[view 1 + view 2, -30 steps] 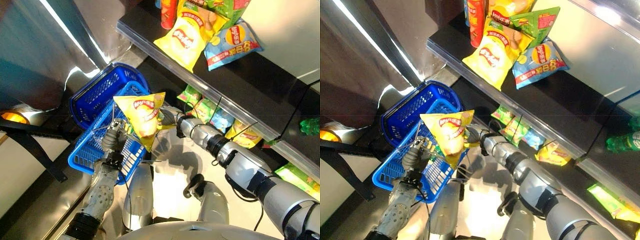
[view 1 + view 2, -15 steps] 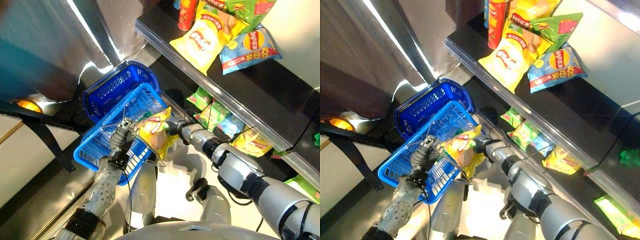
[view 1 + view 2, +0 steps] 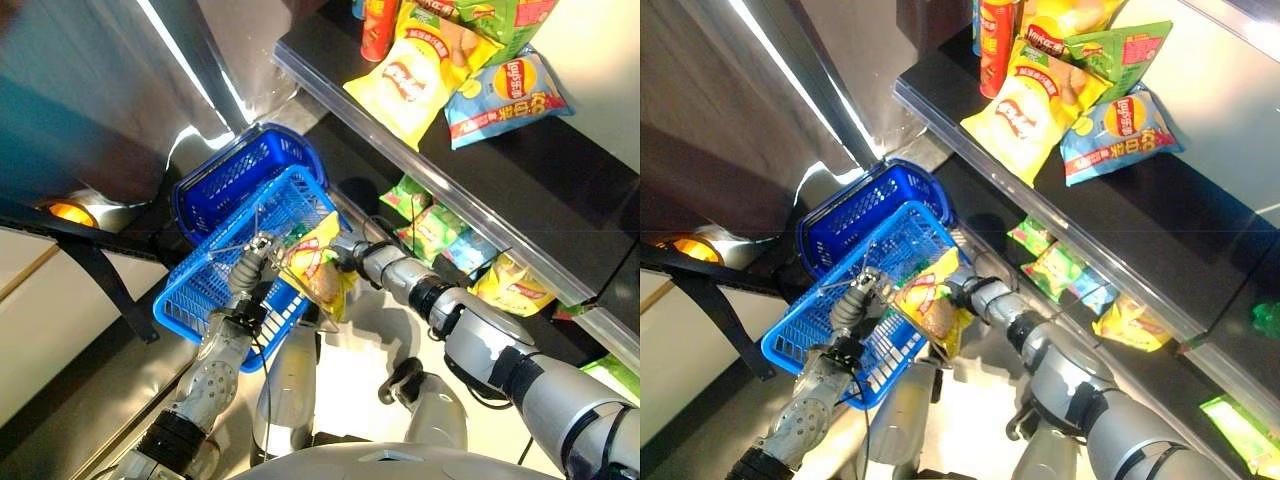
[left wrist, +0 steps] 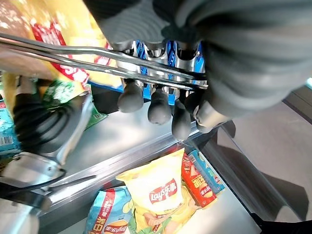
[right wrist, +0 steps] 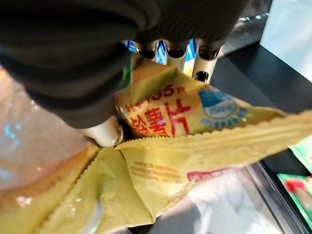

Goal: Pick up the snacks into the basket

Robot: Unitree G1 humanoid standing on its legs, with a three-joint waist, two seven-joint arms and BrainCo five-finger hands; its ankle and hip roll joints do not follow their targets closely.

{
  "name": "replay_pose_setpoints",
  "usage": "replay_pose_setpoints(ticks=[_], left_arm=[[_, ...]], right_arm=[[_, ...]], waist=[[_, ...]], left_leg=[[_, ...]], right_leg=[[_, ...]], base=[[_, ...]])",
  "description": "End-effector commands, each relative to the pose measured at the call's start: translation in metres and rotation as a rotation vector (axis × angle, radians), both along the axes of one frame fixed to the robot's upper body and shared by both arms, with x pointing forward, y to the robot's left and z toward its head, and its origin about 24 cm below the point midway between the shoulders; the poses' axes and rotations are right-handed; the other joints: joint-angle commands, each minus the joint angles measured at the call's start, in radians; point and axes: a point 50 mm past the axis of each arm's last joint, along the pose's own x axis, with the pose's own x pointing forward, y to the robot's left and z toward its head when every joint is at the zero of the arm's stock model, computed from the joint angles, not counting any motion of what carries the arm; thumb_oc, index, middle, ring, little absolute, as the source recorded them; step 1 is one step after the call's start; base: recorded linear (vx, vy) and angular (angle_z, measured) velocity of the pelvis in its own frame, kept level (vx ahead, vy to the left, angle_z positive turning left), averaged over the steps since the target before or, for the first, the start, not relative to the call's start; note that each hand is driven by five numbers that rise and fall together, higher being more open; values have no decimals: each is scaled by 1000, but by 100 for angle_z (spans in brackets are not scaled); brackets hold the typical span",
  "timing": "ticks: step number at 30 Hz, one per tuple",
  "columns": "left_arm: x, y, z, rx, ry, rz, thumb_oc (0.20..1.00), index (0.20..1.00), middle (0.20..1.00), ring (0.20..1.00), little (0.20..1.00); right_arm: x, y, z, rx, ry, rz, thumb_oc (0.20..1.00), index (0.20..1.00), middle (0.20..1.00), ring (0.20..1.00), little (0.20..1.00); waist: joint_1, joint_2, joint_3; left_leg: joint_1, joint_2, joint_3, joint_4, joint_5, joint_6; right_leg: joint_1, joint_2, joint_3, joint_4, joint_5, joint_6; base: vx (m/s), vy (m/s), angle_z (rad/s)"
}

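A blue plastic basket [image 3: 221, 268] hangs by its wire handle [image 4: 73, 56], with my left hand [image 3: 248, 272] shut on that handle. My right hand [image 3: 343, 250] is shut on a yellow chip bag [image 3: 313, 262], which tilts over the basket's near rim [image 3: 902, 330]. In the right wrist view the yellow bag [image 5: 175, 156] lies close under the fingers [image 5: 204, 73]. More snack bags rest on the dark upper shelf [image 3: 500, 150]: a yellow bag [image 3: 410, 80] and a blue bag [image 3: 508, 85].
A second blue basket [image 3: 245, 175] sits behind the held one. A red can [image 3: 378, 25] stands at the shelf's back. Green, blue and yellow snack bags [image 3: 440, 235] line the lower shelf. A metal wall [image 3: 90, 90] rises on the left.
My right hand has lowered the yellow chip bag from above the basket down to its near rim. The view has shifted a little.
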Motion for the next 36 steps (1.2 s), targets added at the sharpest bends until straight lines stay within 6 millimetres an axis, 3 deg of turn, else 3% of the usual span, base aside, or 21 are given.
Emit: replay_pose_setpoints(ticks=[1, 10, 11, 14, 15, 28, 36], left_arm=[[-10, -55, 91, -280, -454, -218, 200, 200, 200, 200, 200], [-8, -52, 92, -297, -447, -182, 200, 200, 200, 200, 200], [-8, -50, 92, -288, -448, -177, 200, 200, 200, 200, 200], [-9, -50, 90, -294, -438, -175, 200, 200, 200, 200, 200], [-9, -49, 90, -294, -435, -173, 200, 200, 200, 200, 200], [-8, -44, 87, -259, -424, -152, 200, 200, 200, 200, 200], [-5, -34, 82, -178, -420, -114, 200, 200, 200, 200, 200]], right_arm=[[-2, 41, 32, 81, -114, 169, 200, 200, 200, 200, 200], [-5, 59, 54, 80, -240, 274, 200, 200, 200, 200, 200], [-2, 67, 75, 111, -278, 296, 200, 200, 200, 200, 200], [1, 69, 80, 117, -293, 285, 200, 200, 200, 200, 200], [6, 65, 82, 111, -311, 261, 1000, 1000, 1000, 1000, 1000], [23, 45, 90, 192, -334, 94, 1000, 1000, 1000, 1000, 1000], [29, 34, 96, 402, -274, -27, 1000, 1000, 1000, 1000, 1000]], waist=[[16, 36, -46], [6, 30, -38], [4, 26, -38], [7, 24, -37], [9, 24, -37], [-5, 19, -29], [-23, 9, -37]], left_leg=[[7, 20, -5, 19, -49, 42], [1, 22, -2, 25, -49, 42], [-4, 22, -4, 28, -50, 42], [-6, 22, -6, 30, -50, 41], [-9, 22, -7, 33, -50, 41], [-14, 26, -1, 49, -53, 44], [9, 32, 9, 31, -49, 42]], right_leg=[[-29, -33, 57, -63, 244, 91], [-44, -32, 63, -56, 244, 89], [-47, -31, 65, -55, 242, 87], [-46, -32, 61, -53, 241, 87], [-47, -31, 60, -51, 240, 87], [-61, -30, 71, -35, 243, 83], [-44, -24, 79, -56, 253, 80]], base=[[0, 0, 0], [0, 0, 0], [0, 0, 0], [0, 0, 0], [0, 0, 0], [0, 0, 0], [0, 0, 0]])
